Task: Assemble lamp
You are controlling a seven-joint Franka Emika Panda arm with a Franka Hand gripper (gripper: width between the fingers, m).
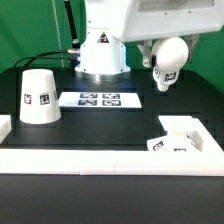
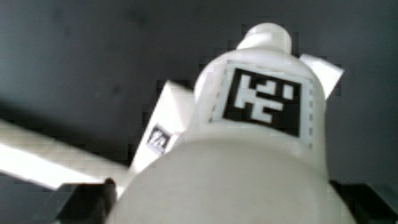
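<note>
My gripper (image 1: 158,52) is shut on the white bulb (image 1: 168,62) and holds it in the air at the exterior view's right, above and behind the blocky white base (image 1: 178,138). In the wrist view the bulb (image 2: 249,130) fills the picture, with a square black-and-white tag on its neck. Dark fingers (image 2: 75,198) show at its sides. The base (image 2: 173,118) shows beyond the bulb. The tapered white shade (image 1: 38,97) stands mouth down at the exterior view's left, apart from the gripper.
The marker board (image 1: 100,99) lies flat in the middle of the dark table. A raised white border (image 1: 100,160) runs along the table's near edge and turns up at both ends. The robot's base (image 1: 102,50) stands at the back.
</note>
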